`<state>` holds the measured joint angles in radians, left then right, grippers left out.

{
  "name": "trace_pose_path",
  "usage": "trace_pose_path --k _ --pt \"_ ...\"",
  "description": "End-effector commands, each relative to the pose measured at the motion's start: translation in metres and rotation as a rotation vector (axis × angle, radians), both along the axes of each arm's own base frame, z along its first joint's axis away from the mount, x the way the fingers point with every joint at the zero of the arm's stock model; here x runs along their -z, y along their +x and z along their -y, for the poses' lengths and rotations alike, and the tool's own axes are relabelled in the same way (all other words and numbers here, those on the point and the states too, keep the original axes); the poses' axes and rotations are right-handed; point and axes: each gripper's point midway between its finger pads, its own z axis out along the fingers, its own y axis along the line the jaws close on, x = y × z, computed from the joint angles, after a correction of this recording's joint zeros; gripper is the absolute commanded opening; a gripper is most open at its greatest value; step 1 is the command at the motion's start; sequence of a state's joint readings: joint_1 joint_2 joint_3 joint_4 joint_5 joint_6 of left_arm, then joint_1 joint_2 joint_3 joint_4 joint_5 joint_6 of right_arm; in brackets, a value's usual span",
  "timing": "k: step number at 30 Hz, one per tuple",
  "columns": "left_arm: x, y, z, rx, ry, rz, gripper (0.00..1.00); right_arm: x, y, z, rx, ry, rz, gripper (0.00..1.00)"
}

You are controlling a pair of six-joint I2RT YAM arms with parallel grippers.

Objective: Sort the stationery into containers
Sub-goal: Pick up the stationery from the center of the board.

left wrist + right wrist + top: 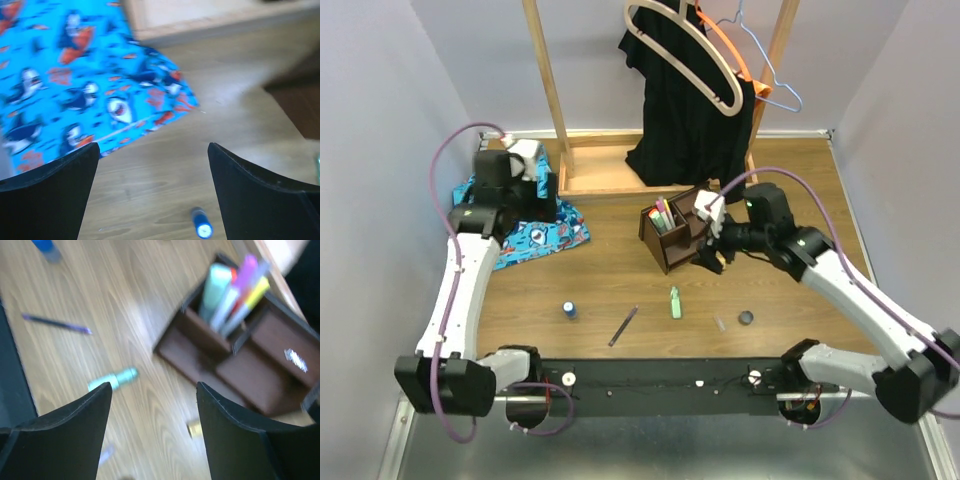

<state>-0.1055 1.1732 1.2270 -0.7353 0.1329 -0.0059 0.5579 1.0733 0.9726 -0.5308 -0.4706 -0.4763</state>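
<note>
Meanwhile the right jaws gape empty beside the organizer (pixel 675 235), markers (pixel 663 213) standing sorted in one slot; the left jaws (also wide, holding nothing) hover near the cloth (pixel 535 238), green marker (pixel 675 302), purple pen (pixel 623 326) and blue bottle (pixel 569 310) awaiting collection on the desk (pixel 610 275)

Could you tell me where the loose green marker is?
In the top view, the green marker lies just in front of the organizer, between the purple pen and dark disc.

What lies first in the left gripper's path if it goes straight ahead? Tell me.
The left gripper would probably meet bare table, between the patterned cloth and the blue bottle; depth is unclear.
</note>
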Motion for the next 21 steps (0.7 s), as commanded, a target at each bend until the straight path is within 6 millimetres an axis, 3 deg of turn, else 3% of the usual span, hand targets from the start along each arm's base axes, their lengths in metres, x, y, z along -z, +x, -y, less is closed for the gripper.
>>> trace_pose_path --k 1,2,4,5,6,7,9,12,13,14,17,21 --pt "-0.012 -0.015 -0.063 -0.188 0.037 0.002 0.99 -0.043 0.031 -0.075 -0.131 0.204 -0.073 0.89" --pt "-0.005 -0.018 -0.080 -0.246 0.044 -0.008 0.99 -0.041 0.041 -0.086 -0.137 0.211 -0.071 0.89" --pt "0.001 -0.023 -0.096 -0.308 0.038 -0.015 0.99 -0.050 0.042 -0.106 -0.190 0.217 -0.036 0.89" --pt "0.012 -0.029 -0.112 -0.366 0.033 -0.043 0.99 -0.045 0.039 -0.112 -0.231 0.181 -0.022 0.89" --pt "0.016 -0.031 -0.121 -0.398 0.028 -0.052 0.99 -0.028 0.032 -0.129 -0.275 0.139 -0.052 0.89" --pt "0.019 -0.033 -0.127 -0.444 0.001 -0.057 0.99 -0.037 0.032 -0.139 -0.295 0.133 -0.029 0.89" --pt "0.025 -0.041 -0.149 -0.531 -0.033 -0.067 0.99 -0.019 0.014 -0.161 -0.391 0.085 -0.053 0.88" --pt "0.028 -0.047 -0.171 -0.613 -0.036 -0.053 0.99 -0.010 -0.006 -0.185 -0.506 0.052 -0.040 0.82" --pt "0.028 -0.049 -0.177 -0.629 -0.025 -0.044 0.99 0.006 -0.008 -0.192 -0.536 0.028 -0.066 0.80" --pt "0.029 -0.049 -0.183 -0.649 -0.020 -0.040 0.99 0.002 -0.008 -0.199 -0.558 0.027 -0.046 0.79" --pt "0.025 -0.055 -0.199 -0.726 -0.045 -0.023 0.99 0.025 -0.013 -0.217 -0.634 -0.030 -0.025 0.75" --pt "0.026 -0.060 -0.201 -0.739 -0.083 -0.028 0.99 0.053 -0.038 -0.237 -0.755 -0.111 0.035 0.73"
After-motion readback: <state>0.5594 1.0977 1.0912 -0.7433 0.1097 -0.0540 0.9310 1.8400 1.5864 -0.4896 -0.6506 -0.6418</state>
